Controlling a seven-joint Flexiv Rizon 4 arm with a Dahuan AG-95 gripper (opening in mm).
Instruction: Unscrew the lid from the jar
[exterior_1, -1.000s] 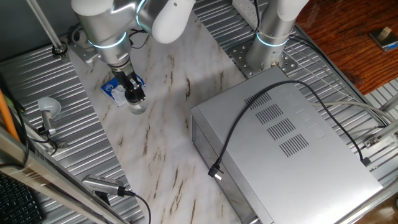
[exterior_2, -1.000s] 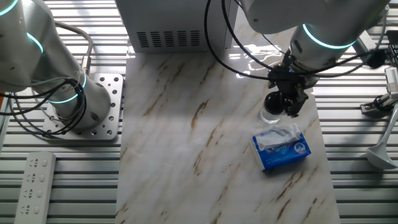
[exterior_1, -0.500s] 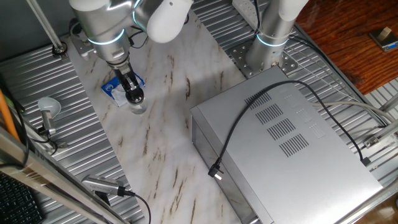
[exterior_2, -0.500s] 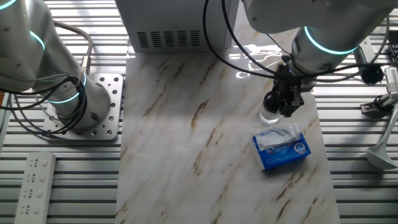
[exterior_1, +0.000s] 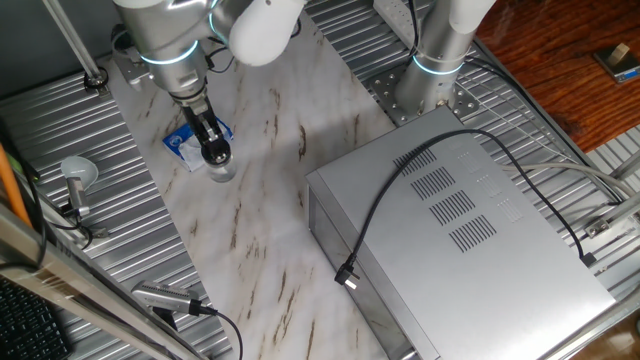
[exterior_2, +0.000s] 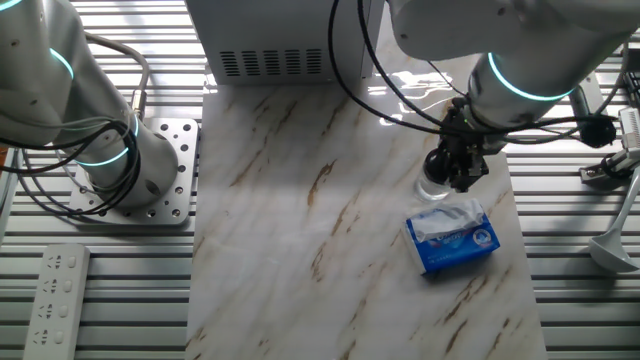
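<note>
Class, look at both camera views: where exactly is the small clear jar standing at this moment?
The jar stands on the marble tabletop directly under the gripper, beside the blue-and-white packet; in one fixed view it sits left of centre.

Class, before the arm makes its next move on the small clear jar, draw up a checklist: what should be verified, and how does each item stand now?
1. Gripper sits over the small round black lid: ok.
2. Fingers closed on the lid: cannot tell, the grip is hidden.
3. Small clear cylindrical jar upright on the marble table: ok.
4. Lid already loosened: cannot tell.
5. Blue-and-white packet apart from the jar: cannot tell, it lies very close.
6. Grey metal box away from the gripper: ok.
</note>
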